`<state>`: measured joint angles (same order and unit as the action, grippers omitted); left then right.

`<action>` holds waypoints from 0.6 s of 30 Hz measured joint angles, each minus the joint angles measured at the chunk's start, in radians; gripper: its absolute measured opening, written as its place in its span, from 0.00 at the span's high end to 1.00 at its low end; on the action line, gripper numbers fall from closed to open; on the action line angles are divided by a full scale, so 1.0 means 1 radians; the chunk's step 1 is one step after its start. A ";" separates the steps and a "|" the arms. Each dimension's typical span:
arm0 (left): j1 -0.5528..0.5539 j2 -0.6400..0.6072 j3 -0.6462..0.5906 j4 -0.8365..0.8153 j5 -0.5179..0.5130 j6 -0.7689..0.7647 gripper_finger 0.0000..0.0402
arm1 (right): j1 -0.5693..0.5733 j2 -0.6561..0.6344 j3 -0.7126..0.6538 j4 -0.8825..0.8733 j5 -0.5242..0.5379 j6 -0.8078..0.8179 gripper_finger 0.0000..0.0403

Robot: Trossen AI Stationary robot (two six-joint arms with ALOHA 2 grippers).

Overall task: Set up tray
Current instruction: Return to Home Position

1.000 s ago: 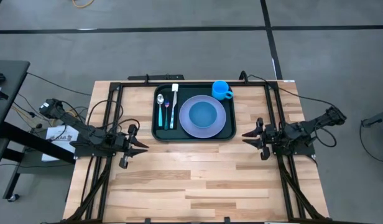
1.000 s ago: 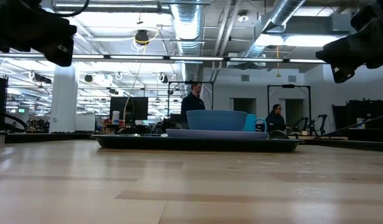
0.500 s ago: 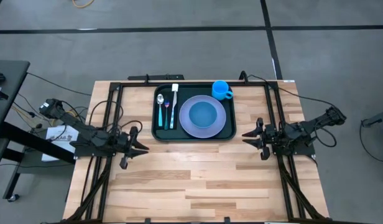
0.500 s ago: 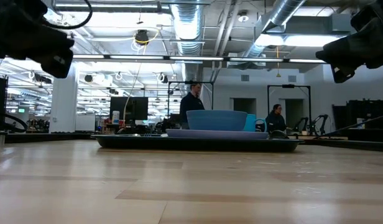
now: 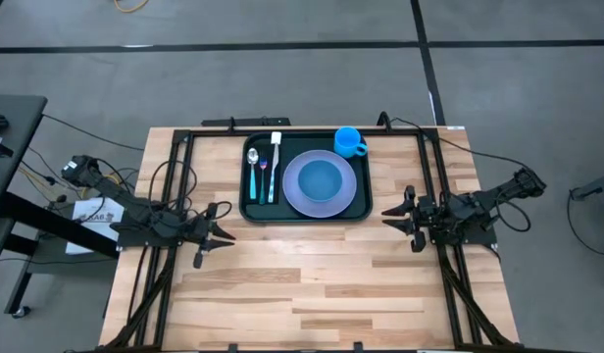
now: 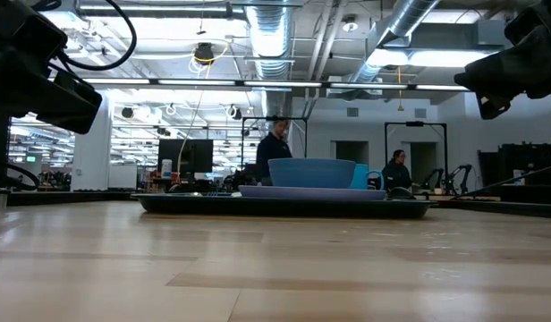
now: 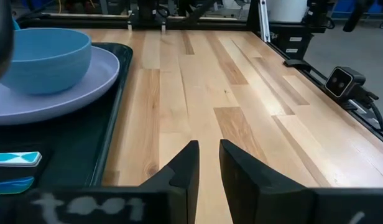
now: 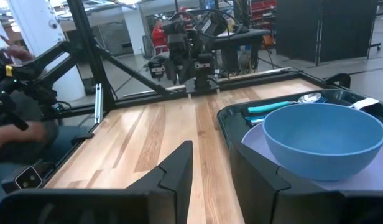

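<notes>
Green tray (image 5: 282, 214) at 12 o'clock on wooden counter (image 5: 312, 284), loaded: lilac plate (image 5: 292, 186) with blue bowl (image 5: 320, 181), cutlery (image 5: 265, 175) at plate's 9 o'clock, blue cup (image 5: 350, 141) at tray's 1 o'clock corner. Left gripper (image 5: 228, 236) at 9 o'clock, right gripper (image 5: 385, 214) at 3 o'clock. Both off the tray, fingers slightly parted, empty. Judged: setting complete, homing in hand. Next: fold both arms away, no tray contact.

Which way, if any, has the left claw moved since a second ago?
Yes: the left claw has moved down, toward the tabletop.
</notes>
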<state>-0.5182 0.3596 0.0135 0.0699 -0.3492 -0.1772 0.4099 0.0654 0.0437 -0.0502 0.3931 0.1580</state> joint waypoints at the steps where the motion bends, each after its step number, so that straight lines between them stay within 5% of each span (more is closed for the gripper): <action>1: 0.000 0.000 0.000 0.000 0.000 -0.001 0.87 | 0.000 0.000 0.000 0.000 0.000 0.000 0.75; 18: 0.000 0.000 0.003 -0.007 0.000 -0.002 0.87 | 0.000 0.000 0.000 0.000 0.000 0.000 0.75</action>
<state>-0.5182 0.3599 0.0170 0.0628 -0.3496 -0.1791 0.4099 0.0654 0.0437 -0.0502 0.3931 0.1581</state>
